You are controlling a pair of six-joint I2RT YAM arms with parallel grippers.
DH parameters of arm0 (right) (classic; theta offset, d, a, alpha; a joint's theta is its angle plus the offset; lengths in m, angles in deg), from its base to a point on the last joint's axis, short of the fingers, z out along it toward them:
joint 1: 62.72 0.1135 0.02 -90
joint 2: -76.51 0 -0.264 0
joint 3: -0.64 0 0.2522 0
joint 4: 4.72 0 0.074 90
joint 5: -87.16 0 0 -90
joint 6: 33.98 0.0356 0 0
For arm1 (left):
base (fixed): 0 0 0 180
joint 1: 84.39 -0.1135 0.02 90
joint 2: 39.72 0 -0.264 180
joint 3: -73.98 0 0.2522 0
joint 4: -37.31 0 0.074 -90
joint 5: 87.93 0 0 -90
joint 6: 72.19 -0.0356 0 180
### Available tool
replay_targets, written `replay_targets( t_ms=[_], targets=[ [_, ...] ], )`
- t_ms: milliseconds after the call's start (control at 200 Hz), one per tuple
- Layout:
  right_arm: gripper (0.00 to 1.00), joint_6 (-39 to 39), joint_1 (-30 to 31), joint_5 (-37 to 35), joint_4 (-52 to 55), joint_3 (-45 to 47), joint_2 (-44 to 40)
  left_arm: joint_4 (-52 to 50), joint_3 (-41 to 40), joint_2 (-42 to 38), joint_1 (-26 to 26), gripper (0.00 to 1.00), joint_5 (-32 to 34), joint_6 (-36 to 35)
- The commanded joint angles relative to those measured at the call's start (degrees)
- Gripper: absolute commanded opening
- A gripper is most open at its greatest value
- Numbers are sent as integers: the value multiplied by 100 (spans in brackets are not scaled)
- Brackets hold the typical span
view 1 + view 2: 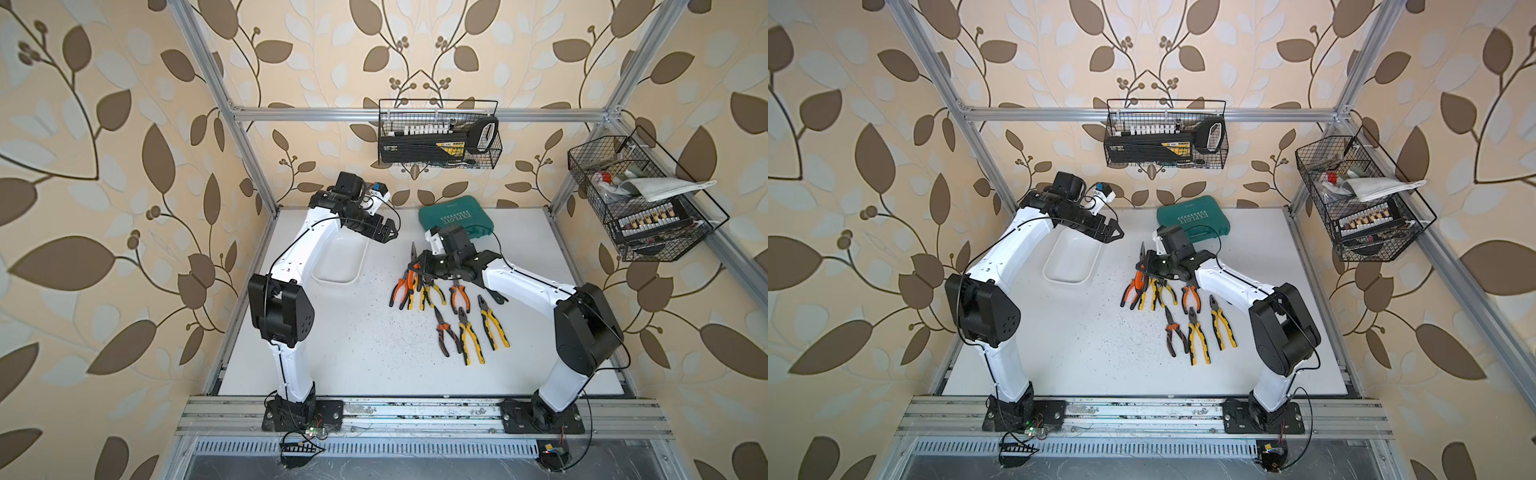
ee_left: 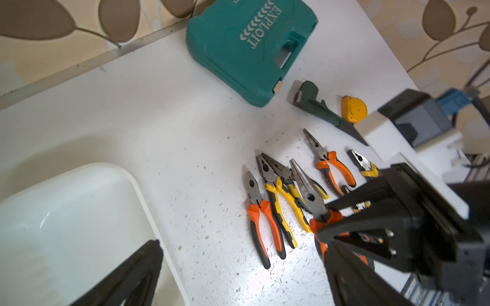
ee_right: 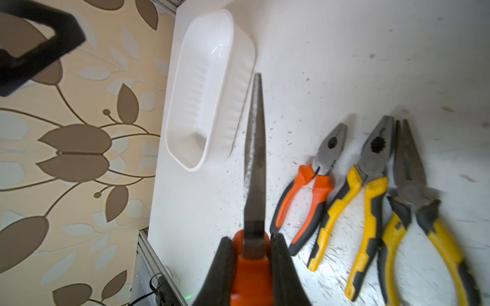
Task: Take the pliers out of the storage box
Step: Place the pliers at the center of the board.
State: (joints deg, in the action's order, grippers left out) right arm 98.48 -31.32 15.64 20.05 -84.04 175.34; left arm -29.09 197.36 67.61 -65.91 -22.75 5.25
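Note:
The white storage box (image 1: pixel 338 262) lies at the table's left and is empty inside (image 3: pixel 209 87). My left gripper (image 1: pixel 390 232) hangs open over the box's far right corner, its fingers (image 2: pixel 132 275) spread wide with nothing between them. My right gripper (image 1: pixel 417 268) is shut on the orange handles of needle-nosed pliers (image 3: pixel 255 159), whose long dark nose points to the back of the table. Beside them several pliers (image 1: pixel 432 291) lie in a row, and three more pliers (image 1: pixel 469 336) lie nearer the front. Both top views show the box (image 1: pixel 1069 262) with no tool in it.
A teal tool case (image 1: pixel 455 220) stands at the back behind my right wrist. A dark pipe wrench (image 2: pixel 315 106) and a yellow tape measure (image 2: pixel 354 107) lie near it. Black wire baskets hang on the back rail (image 1: pixel 440 137) and the right rail (image 1: pixel 640 199).

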Motion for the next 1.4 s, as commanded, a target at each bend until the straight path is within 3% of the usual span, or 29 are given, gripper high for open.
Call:
replay_targets(
  t_ms=[0,275,740,1005,1305,1395],
  targets=[
    [0,-44,75,133,-37,258,-260,-182,-189,-548,42,99,-735,-1072],
    [0,422,760,-271,-121,758,-438,-958,-1081,-1409,-90,99,-1271,-2274],
    [0,1568,1928,-1378,-787,2199,-773,-1123,-3331,-3155,-128,99,-1703,-2705],
    [1,1736,1966,-1463,-1002,2431,-424,-1345,-3724,-3427,-125,99,-1825,-3130],
    [13,1797,1964,-1452,-1164,2512,-107,-1541,-4007,-3607,-125,99,-1998,-3490],
    [21,1826,1962,-1470,-1147,2530,-20,-1508,-4098,-3672,-125,99,-1948,-3442]
  ],
)
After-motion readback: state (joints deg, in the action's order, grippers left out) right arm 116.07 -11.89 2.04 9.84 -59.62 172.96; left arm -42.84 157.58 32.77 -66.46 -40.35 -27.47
